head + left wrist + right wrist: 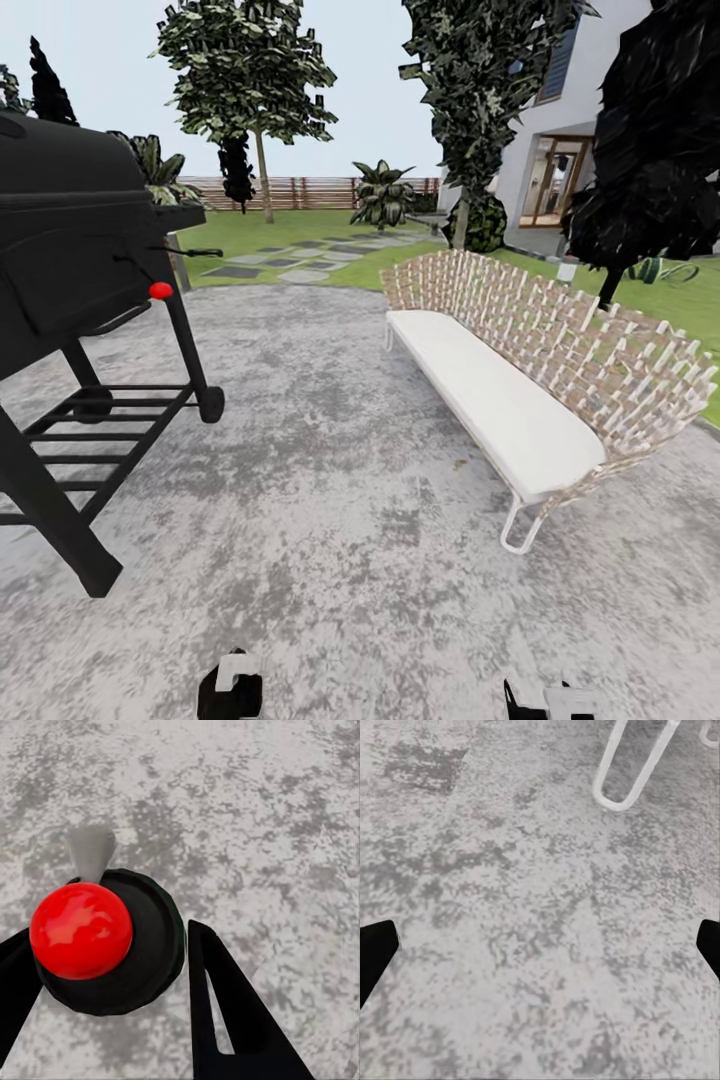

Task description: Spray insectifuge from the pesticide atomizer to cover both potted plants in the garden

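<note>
Facing grey patio (330,480) — grill (70,250), bench (500,390), garden (290,235) beyond.

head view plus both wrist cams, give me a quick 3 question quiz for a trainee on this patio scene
1. True or false: the black grill stands on the grass.
2. Multiple choice: the white-cushioned woven bench is on which side of the head view? A) left B) right C) centre foreground
3. Fill in: beyond the grey paving, stepping stones cross the lawn toward a brown slatted ____.

Key
1. False: it stands on the paving.
2. B
3. fence. The right gripper hangs open over bare paving, holding nothing.
</note>
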You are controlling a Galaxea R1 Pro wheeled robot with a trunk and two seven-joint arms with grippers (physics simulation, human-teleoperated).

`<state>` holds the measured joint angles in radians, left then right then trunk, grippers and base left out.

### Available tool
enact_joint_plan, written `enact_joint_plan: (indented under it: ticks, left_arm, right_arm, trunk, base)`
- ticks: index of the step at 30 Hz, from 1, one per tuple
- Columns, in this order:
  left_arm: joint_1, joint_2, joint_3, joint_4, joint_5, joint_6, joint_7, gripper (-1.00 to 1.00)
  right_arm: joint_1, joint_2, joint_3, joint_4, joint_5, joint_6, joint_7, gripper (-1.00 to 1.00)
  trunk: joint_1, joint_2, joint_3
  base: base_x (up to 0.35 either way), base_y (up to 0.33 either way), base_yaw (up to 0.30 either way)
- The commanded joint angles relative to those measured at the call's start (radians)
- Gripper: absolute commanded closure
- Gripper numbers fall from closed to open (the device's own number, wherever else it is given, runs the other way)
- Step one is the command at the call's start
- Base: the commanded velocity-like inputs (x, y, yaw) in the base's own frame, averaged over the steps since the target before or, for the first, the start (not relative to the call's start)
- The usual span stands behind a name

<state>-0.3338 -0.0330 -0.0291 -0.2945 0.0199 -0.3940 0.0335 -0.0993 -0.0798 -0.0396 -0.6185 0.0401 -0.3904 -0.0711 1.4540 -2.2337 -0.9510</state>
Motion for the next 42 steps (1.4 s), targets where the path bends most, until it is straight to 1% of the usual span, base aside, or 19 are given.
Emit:
enact_joint_plan:
  ticks: [1, 6, 16, 22, 32, 42]
  left_arm:
    - [-0.001, 0.0, -0.003, 0.001, 0.002, -0.003, 0.003, 1.0]
    - [-0.001, -0.001, -0.003, 0.001, 0.003, -0.003, 0.003, 1.0]
    - [-0.001, -0.002, -0.003, 0.001, 0.003, -0.003, 0.003, 1.0]
    - [-0.001, -0.002, -0.003, 0.001, 0.004, -0.003, 0.003, 1.0]
    - [-0.001, -0.002, -0.003, 0.001, 0.004, -0.003, 0.003, 1.0]
    - [-0.001, -0.002, -0.003, 0.0, 0.005, -0.003, 0.003, 1.0]
  right_arm:
    - [0.0, 0.0, 0.0, 0.0, 0.004, -0.002, -0.004, -1.0]
    - [0.0, 0.0, 0.001, 0.0, 0.004, -0.002, -0.004, -1.0]
    - [0.0, 0.0, 0.001, 0.0, 0.005, -0.002, -0.004, -1.0]
    - [0.0, 0.0, 0.001, 0.0, 0.005, -0.002, -0.004, -1.0]
    - [0.0, 0.0, 0.001, 0.0, 0.005, -0.002, -0.003, -1.0]
    - [0.0, 0.0, 0.001, 0.0, 0.006, -0.002, -0.003, -1.0]
  trunk:
    - [0.0, 0.0, 0.0]
    - [0.0, 0.0, 0.007]
    - [0.0, 0.0, 0.023]
    - [0.0, 0.0, 0.03]
    - [0.0, 0.0, 0.042]
    - [0.0, 0.0, 0.054]
  base:
    - [0.296, 0.181, 0.0]
    - [0.321, 0.102, 0.0]
    - [0.337, -0.008, 0.039]
    - [0.293, -0.08, 0.166]
    - [0.054, -0.006, 0.19]
    - [0.307, 0.0, 0.191]
